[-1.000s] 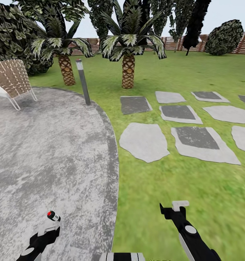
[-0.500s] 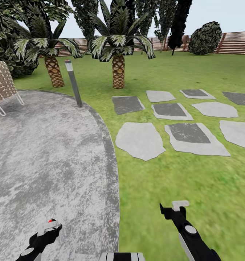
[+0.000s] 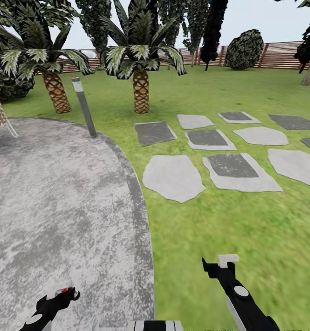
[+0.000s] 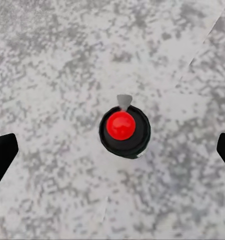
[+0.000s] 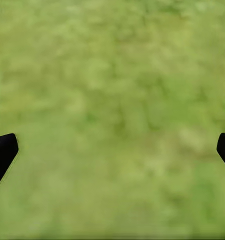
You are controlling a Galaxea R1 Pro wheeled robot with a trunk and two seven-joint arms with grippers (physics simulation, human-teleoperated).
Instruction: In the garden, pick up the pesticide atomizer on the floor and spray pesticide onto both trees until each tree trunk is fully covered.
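My left gripper (image 4: 112,150) hangs over the pesticide atomizer (image 4: 124,131).
Its jaws are spread wide, empty, the bottle standing on the floor (image 3: 58,193) near the curved edge; my right gripper (image 5: 112,150) gapes empty above grass (image 5: 112,75).

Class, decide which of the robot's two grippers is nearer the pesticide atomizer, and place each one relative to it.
Left. The left gripper hangs right over the pesticide atomizer on the stone floor, jaws open either side. The right gripper is off over the grass.
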